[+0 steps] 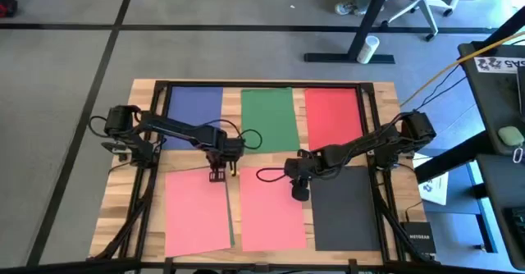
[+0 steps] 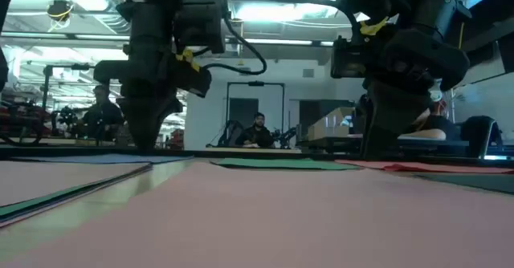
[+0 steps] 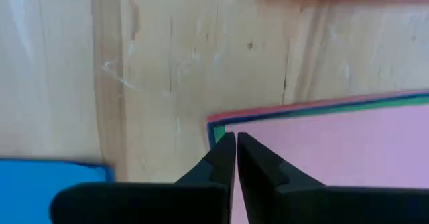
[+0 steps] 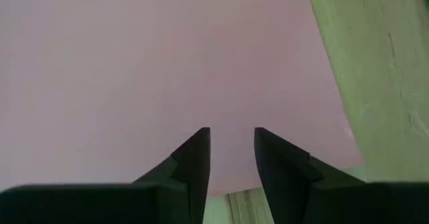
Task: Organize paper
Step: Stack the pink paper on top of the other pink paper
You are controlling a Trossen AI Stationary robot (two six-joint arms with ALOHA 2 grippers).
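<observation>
I see the paper laid out in two rows on the wooden table [image 1: 115,200]: blue sheet [image 1: 194,110], green sheet [image 1: 269,116] and red sheet [image 1: 334,114] at the far side, two salmon pink sheets [image 1: 197,212] [image 1: 271,208] and a dark grey sheet [image 1: 344,208] nearer. My left gripper [image 3: 236,140] sits clenched at the left pink sheet's corner, where green and red edges peek out beneath. My right gripper [image 4: 231,133] hovers released over the middle pink sheet.
</observation>
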